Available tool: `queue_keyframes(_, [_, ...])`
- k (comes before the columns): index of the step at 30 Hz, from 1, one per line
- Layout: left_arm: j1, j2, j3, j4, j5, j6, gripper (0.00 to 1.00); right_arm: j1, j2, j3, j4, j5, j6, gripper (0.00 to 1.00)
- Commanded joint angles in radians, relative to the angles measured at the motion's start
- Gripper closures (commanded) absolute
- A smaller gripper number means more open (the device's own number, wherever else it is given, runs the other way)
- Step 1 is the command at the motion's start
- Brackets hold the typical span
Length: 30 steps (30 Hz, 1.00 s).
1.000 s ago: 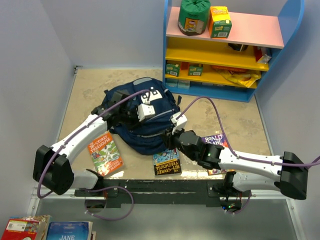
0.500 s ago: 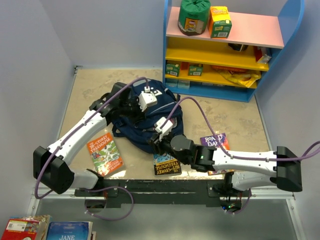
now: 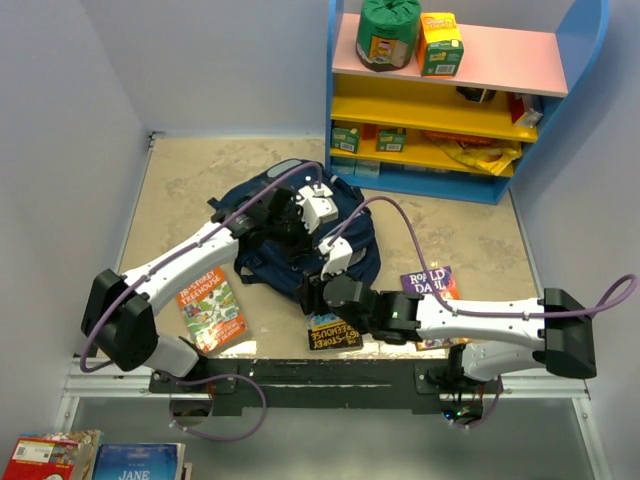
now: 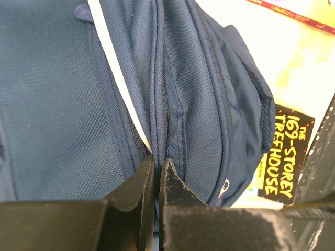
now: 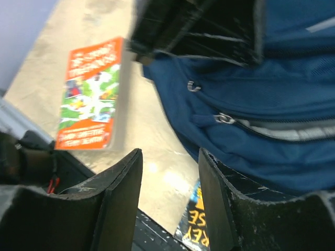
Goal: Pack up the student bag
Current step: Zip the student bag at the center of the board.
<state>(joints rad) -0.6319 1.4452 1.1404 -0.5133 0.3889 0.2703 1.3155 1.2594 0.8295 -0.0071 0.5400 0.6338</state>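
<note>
The student bag (image 3: 362,245), navy blue, lies slumped on the table's middle. My left gripper (image 3: 296,222) is on top of it. In the left wrist view the jaws (image 4: 157,162) are pinched shut on a fold of the bag's fabric (image 4: 63,104) beside a zip seam. My right gripper (image 3: 312,297) hangs at the bag's near edge. In its own view the right gripper (image 5: 170,157) stands open over the table and part of a black book with nothing between the fingers. The bag (image 5: 272,130) and its metal zip pulls (image 5: 225,119) are just beyond the fingertips.
An orange Treehouse book (image 3: 210,308) lies left of the bag. A black 169-Storey Treehouse book (image 3: 333,330) sits under the right wrist and a purple Roald Dahl book (image 3: 430,282) to its right. A blue shelf unit (image 3: 450,100) with snacks stands at the back right.
The left gripper has pulled the bag's top to the right, still pinching it. The right gripper has slid left and nearer along the bag's front edge, and its jaws have opened wider.
</note>
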Motion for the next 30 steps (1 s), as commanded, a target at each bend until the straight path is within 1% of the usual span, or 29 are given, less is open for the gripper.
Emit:
queue_keyframes(1, [-0.028,0.032,0.076,0.216,-0.012,-0.043,1.00,0.001,0.021,0.026,-0.157,0.129,0.239,0.49])
queue_keyframes(3, [-0.038,0.040,0.094,0.214,-0.013,-0.051,1.00,0.002,0.032,0.045,-0.220,0.178,0.306,0.49])
queue_keyframes(5, [-0.052,0.044,0.097,0.220,-0.015,-0.051,1.00,0.002,0.031,0.056,-0.231,0.208,0.328,0.49])
queue_keyframes(8, [-0.065,0.064,0.116,0.223,-0.012,-0.055,1.00,0.001,0.043,0.066,-0.237,0.230,0.372,0.49])
queue_keyframes(9, [-0.069,0.072,0.134,0.220,-0.009,-0.059,1.00,0.001,0.060,0.075,-0.255,0.233,0.407,0.49])
queue_keyframes(13, [-0.083,0.093,0.159,0.219,-0.007,-0.059,1.00,0.001,0.106,0.140,-0.309,0.264,0.463,0.48])
queue_keyframes(18, [-0.088,0.089,0.142,0.219,-0.005,-0.052,1.00,-0.019,0.127,0.152,-0.327,0.287,0.492,0.47])
queue_keyframes(22, [-0.089,0.067,0.122,0.223,-0.008,-0.048,1.00,-0.042,0.115,0.122,-0.346,0.305,0.504,0.48])
queue_keyframes(30, [-0.091,0.066,0.116,0.231,-0.013,-0.034,1.00,-0.084,0.081,0.074,-0.352,0.256,0.514,0.49])
